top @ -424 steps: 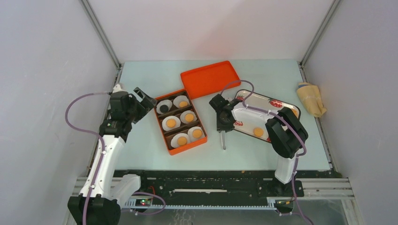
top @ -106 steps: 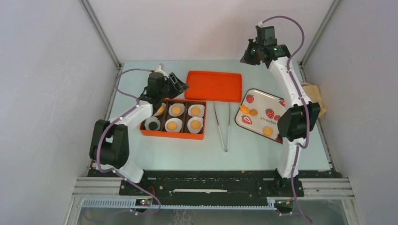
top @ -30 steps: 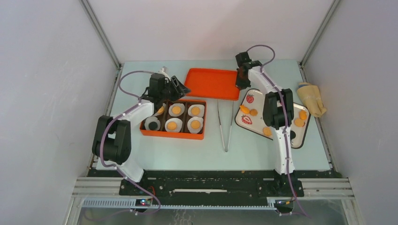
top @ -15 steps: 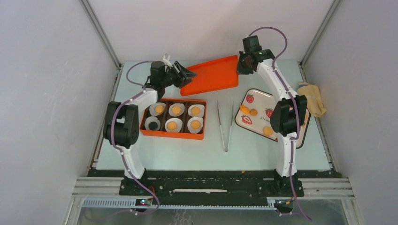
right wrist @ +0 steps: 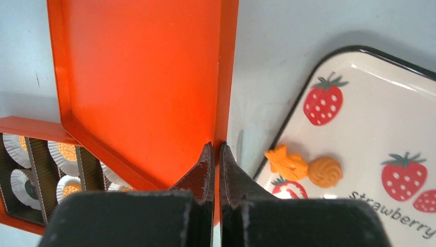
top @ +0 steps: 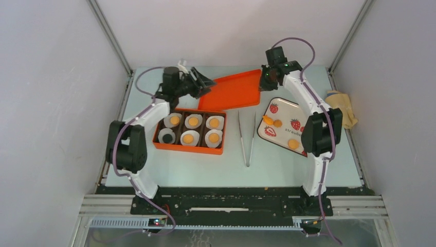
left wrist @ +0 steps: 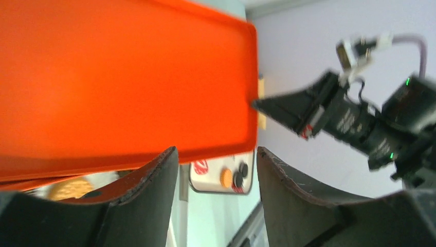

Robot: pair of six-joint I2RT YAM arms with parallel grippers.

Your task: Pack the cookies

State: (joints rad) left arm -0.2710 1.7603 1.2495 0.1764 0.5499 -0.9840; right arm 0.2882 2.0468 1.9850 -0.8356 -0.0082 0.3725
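While right hand [right wrist: 216, 147] pinches thin rim | lid [right wrist: 139, 67] flat, orange

A pale mint-green table [top: 277, 172] sits inside plain grey-white panels: back wall [top: 226, 31], left wall [top: 46, 128], right wall [top: 401, 128]. Aluminium posts [top: 112, 38] mark the rear corners. The light is soft and even.

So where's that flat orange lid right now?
In the overhead view the orange lid is at the far middle of the table, just behind the orange box, between the left gripper and the right gripper, which pinches its edge.
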